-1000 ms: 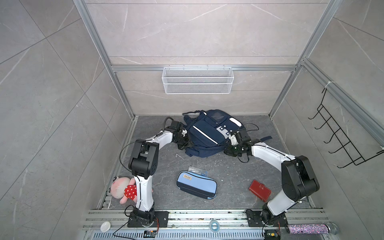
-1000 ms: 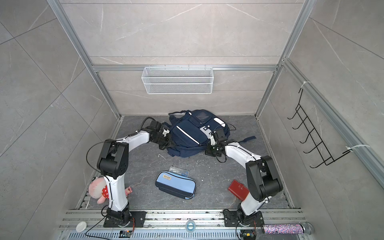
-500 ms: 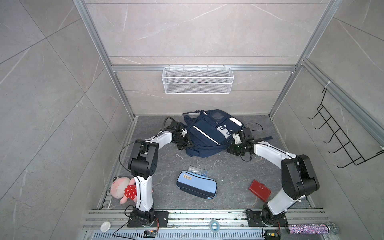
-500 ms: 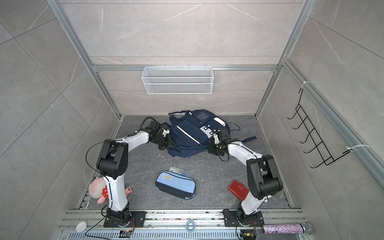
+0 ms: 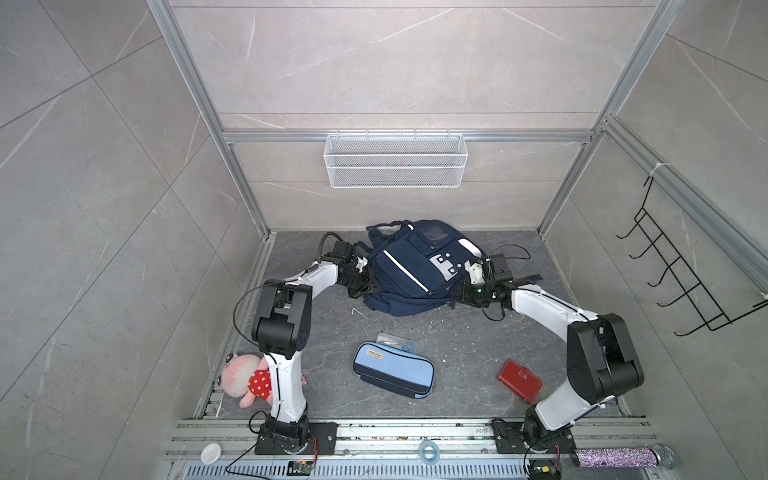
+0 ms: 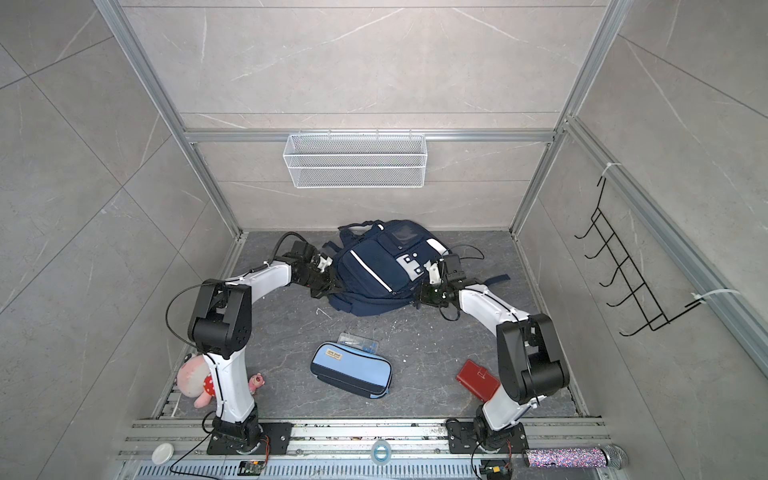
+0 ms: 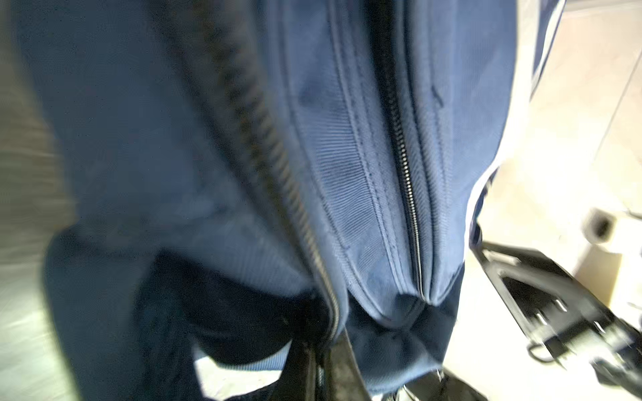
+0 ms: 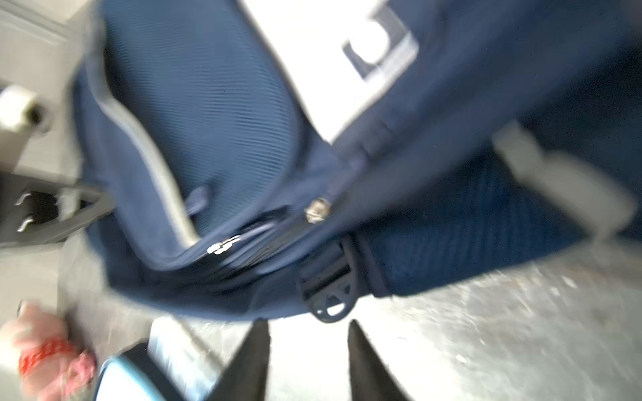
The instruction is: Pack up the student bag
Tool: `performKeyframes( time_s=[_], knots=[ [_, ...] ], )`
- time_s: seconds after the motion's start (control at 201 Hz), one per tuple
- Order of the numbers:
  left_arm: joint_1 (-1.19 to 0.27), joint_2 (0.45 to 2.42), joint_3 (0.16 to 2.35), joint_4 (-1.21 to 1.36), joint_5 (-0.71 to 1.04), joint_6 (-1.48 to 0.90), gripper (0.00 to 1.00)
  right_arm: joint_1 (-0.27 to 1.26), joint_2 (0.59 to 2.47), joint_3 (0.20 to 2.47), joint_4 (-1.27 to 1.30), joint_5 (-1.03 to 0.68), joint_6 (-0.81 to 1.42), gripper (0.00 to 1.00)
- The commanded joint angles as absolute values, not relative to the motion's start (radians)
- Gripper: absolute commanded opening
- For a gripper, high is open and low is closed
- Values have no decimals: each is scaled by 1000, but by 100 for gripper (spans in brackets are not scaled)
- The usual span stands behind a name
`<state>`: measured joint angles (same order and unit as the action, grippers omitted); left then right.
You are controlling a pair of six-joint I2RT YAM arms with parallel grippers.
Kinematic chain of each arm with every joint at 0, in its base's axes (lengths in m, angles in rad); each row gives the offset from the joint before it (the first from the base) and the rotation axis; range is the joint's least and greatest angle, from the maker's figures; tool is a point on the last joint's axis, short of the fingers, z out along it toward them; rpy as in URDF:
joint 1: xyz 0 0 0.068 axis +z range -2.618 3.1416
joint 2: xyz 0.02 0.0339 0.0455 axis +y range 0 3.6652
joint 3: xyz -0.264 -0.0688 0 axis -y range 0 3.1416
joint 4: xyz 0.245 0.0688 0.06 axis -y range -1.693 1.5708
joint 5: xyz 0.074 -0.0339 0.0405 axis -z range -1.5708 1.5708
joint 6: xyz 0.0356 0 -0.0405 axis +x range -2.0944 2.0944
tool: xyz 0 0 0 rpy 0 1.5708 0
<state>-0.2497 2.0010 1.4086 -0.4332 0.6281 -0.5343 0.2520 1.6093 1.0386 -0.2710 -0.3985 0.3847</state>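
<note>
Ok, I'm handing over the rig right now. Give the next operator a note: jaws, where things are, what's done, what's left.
Left gripper: jaws shut on the student bag, at its left edge.
Right gripper: jaws open, empty, by the strap buckle.
Bag lies at the back of the floor; pencil case, clear box and red case in front, plush toy by the left arm's base.
Done: nothing visibly packed.
To do: open a compartment, load items.

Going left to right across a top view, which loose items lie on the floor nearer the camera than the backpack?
pink plush toy → light-blue pencil case → red wallet. The clear box behind the case overlaps it sideways, so it is left out.
</note>
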Motion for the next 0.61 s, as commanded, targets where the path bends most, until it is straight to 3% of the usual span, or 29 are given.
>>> performKeyframes(
  time_s=[0.0, 0.264, 0.528, 0.603],
  knots=[
    [-235, 1941, 1420, -435, 582, -539, 5, 271, 1541, 1090, -251, -494, 316, 52],
    [-239, 1912, 1498, -560, 480, -608, 29, 269, 1675, 1285, -288, -464, 294, 61],
    [-241, 1865, 1554, -771, 397, -607, 57, 266, 1871, 1494, -424, -446, 305, 63],
    [-246, 1855, 1547, -782, 394, -613, 58, 258, 1888, 1500, -465, -448, 315, 63]
  ],
)
